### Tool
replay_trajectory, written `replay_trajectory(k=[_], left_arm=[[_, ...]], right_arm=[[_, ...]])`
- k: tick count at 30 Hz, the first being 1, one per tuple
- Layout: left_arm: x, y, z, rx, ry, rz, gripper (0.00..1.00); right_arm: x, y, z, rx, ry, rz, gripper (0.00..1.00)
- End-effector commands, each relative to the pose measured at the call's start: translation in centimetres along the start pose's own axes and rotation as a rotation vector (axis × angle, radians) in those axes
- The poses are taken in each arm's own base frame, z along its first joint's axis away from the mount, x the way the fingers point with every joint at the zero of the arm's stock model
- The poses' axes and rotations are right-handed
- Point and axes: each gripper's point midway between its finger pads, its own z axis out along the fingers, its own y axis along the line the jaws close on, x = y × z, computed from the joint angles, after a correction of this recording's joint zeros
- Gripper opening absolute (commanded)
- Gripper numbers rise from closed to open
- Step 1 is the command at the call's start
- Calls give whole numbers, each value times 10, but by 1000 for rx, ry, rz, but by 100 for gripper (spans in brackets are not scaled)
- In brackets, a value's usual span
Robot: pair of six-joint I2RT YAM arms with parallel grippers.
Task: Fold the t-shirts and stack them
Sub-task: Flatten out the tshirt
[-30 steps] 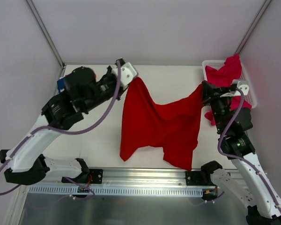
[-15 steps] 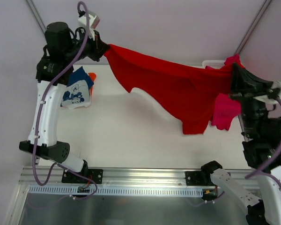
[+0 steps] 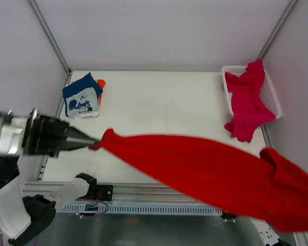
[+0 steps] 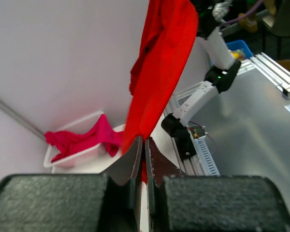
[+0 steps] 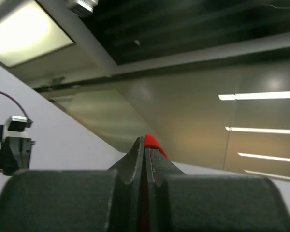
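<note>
- Far left of the surface (image 3: 159, 102): the navy shirt (image 3: 81, 101) lies in a compact fold on the orange shirt (image 3: 101, 82), of which only an edge shows. Judged: two shirts folded and stacked.
- Left pincer (image 3: 95, 142): clamped on one end of the red shirt (image 3: 205, 169), raised over the near-left edge of the surface.
- Red shirt: stretched in the air between the arms, running from the left pincer down to the lower right. No part of it is seen resting on the surface. It is not yet folded.
- Pink shirt (image 3: 249, 97): crumpled in the basket (image 3: 273, 97) at far right, one end hanging over the rim. It is not yet folded.
- Right pincer (image 5: 145, 145): outside the top view. Its wrist view shows the jaws closed with a sliver of red cloth between them.
- Judged: about halfway. The red shirt needs laying flat, folding and stacking, then the pink one.
</note>
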Motion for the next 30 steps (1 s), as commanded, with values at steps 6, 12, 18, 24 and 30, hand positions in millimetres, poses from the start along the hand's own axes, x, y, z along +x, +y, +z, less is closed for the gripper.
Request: replay_trajectory(k=[6,12,18,24,30], left_arm=[[-8,-88,-17,182,-24,145,0],[58,8,1,4,27,-8,0],[225,158,18,-261,242,-375,0],[403,260,-5,-472,407,-728,0],[514,302,-32,-541,476,-876,0]], right_arm=[[-7,75,17,-115,-25,141,1],[93,18,23,184,161,79,0],[306,-72,-62,490,517,172,0],[493,-119,-193,714,798,281,1],[614,-126,-285,813,999,381,0]])
